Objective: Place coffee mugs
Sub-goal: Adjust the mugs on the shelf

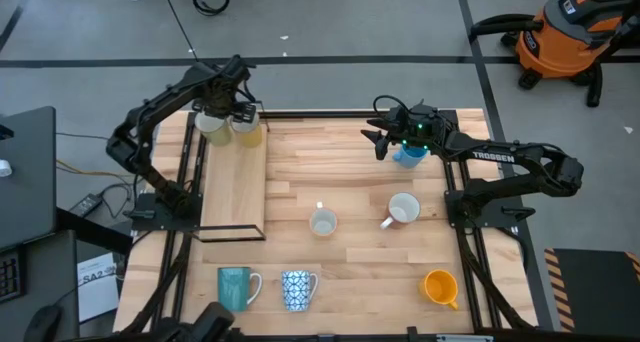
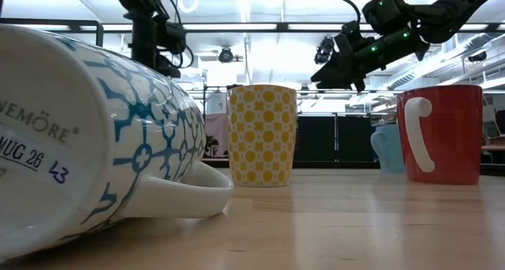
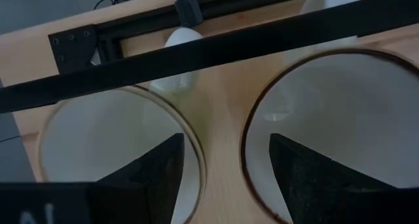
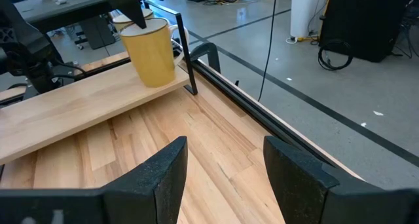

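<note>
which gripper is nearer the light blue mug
Right. The right gripper hangs open right beside the light blue mug, at the table's far side. The left gripper is open over the two mugs on the raised shelf, far across the table.

Even overhead lighting; I see soft shadows on the surface (image 1: 350, 182). Low view: ceiling strips glare upper centre, nearest patterned mug (image 2: 87, 136) sharp at left.

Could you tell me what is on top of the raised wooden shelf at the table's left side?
Two mugs stand at the wooden shelf's far end: a pale green mug and a pale yellow mug. The left gripper partly covers them.
</note>
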{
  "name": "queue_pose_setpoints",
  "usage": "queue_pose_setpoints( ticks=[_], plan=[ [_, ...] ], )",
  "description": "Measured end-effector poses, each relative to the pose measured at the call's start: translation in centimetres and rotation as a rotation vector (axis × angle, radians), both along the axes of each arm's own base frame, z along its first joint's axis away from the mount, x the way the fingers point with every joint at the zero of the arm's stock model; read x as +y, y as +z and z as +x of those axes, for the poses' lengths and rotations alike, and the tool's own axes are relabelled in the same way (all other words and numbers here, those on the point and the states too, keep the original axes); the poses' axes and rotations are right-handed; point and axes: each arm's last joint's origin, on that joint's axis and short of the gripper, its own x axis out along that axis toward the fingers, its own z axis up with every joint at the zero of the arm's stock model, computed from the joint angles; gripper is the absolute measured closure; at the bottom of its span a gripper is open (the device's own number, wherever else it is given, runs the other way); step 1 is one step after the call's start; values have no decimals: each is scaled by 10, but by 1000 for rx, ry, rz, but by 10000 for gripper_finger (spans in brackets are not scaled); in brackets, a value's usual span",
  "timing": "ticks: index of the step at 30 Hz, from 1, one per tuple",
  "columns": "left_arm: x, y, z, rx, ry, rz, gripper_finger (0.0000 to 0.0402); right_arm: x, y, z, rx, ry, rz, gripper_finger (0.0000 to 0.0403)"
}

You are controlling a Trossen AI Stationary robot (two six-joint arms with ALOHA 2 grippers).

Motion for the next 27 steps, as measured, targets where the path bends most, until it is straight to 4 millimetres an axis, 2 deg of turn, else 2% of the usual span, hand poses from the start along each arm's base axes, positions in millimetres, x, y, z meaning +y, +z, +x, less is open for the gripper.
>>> queue_pose_setpoints(
  ticks=[10, 20, 27],
  plan=[
    [1, -2, 1, 3, -1, -3, 176, 0, 0, 0, 0, 0, 0, 196],
    [1, -2, 1, 2, -1, -2, 234, 0, 0, 0, 0, 0, 0, 196],
    [1, -2, 2, -25, 6, -19, 254, 0, 0, 0, 0, 0, 0, 196]
  ],
)
